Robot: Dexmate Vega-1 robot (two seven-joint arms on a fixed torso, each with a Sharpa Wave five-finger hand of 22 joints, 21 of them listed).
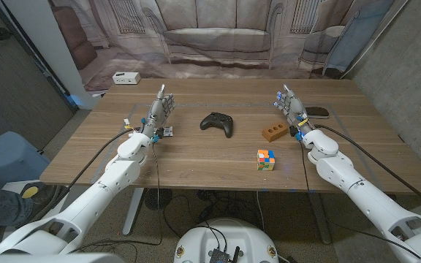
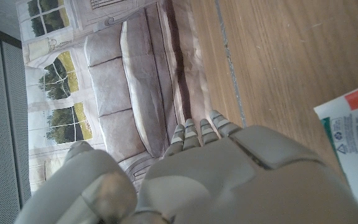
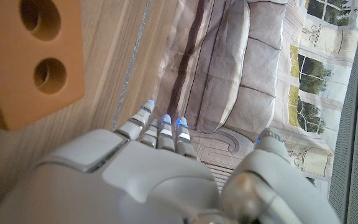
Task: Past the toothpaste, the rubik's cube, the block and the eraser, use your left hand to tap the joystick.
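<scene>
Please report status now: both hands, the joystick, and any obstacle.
Left hand open, right hand open. Joystick untouched, mid-table. Path from left hand clear.

My wooden worktop [image 1: 196, 157] carries a black joystick [image 1: 217, 123] near its middle, an orange block [image 1: 272, 131] just right of it, a rubik's cube [image 1: 266, 159] nearer me, a dark eraser [image 1: 318, 112] far right, and a toothpaste box [image 1: 165, 131] on the left.
</scene>
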